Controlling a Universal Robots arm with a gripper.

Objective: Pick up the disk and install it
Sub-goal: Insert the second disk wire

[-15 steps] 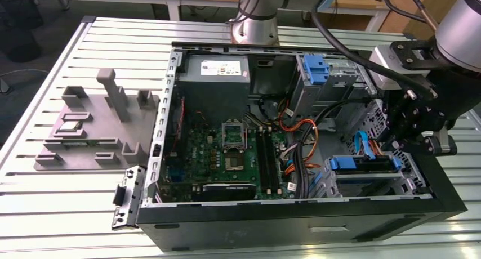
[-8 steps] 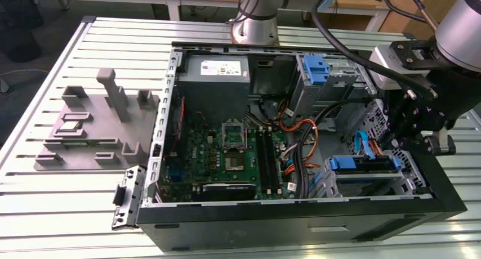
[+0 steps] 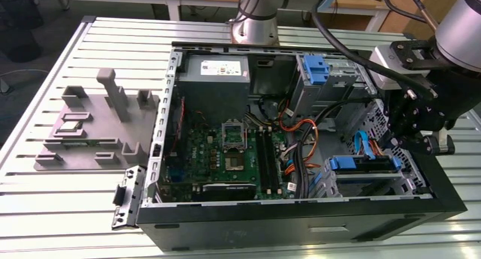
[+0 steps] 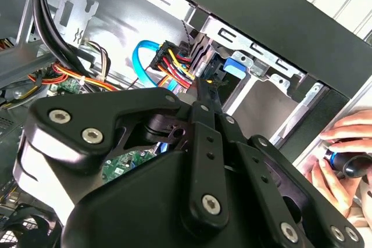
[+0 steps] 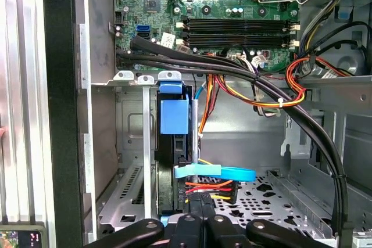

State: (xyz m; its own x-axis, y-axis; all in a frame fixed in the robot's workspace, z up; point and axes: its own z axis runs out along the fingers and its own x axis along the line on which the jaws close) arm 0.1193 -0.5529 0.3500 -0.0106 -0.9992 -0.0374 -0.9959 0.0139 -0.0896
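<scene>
Open black computer case (image 3: 301,225) lying on a ribbed aluminium tabletop (image 3: 45,214), its green motherboard (image 3: 225,157) exposed. The tool (image 3: 421,141), a black linkage of flat bolted plates, hangs at the case's edge on the exterior view's right; whether its fingers are apart or together cannot be told. The disk (image 3: 364,164), edged with blue plastic rails, sits in the metal drive bay beside the tool, with a flat blue cable (image 5: 215,172) and a bundle of red, yellow and black wires (image 5: 203,189) at its end. A person's hand (image 4: 343,161) rests beside the case in the second wrist view.
</scene>
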